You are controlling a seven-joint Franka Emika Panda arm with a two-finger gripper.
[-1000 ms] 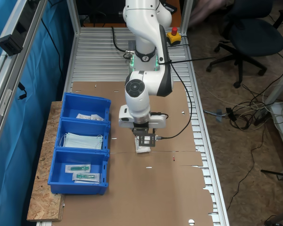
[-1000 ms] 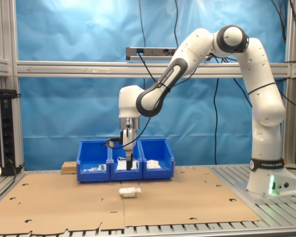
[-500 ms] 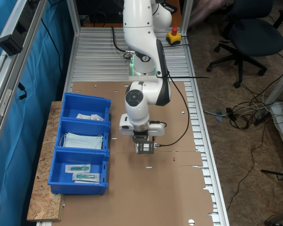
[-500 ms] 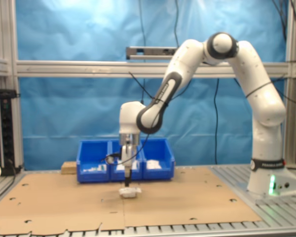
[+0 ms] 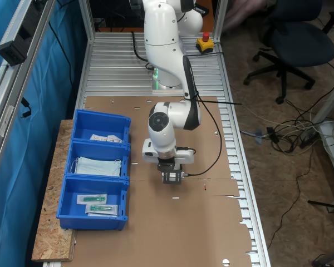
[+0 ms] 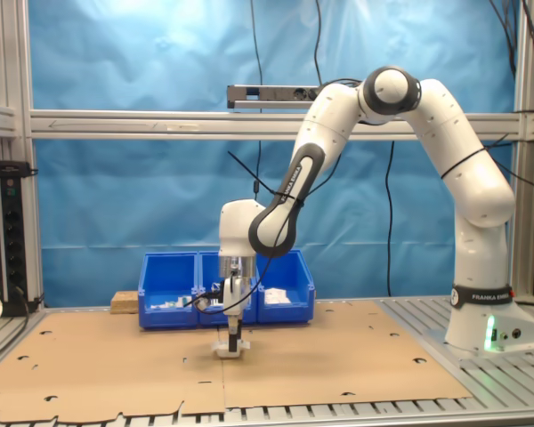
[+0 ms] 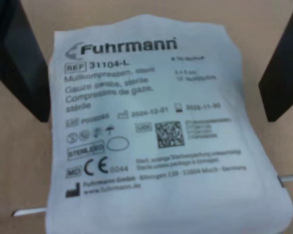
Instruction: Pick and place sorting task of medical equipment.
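Observation:
The medical equipment, a flat white square sachet with dark print, lies on brown cardboard. In the wrist view it sits between my two black fingers, which stand on either side of it. My gripper is open and lowered right down over the sachet. In the first exterior view the gripper is just above the cardboard, beside the middle blue bin, and covers the sachet. In the second exterior view the gripper reaches the table, with a bit of the white sachet showing at its tips.
A row of blue bins stands at the first exterior view's left. It holds white sachets, pale blue masks and clear packets with green parts. A red stop button sits by the arm's base. An office chair and cables are off the table.
The arm has come straight down. The gripper was above the sachet a second ago and now stands at table level around it. The sachet has not moved.

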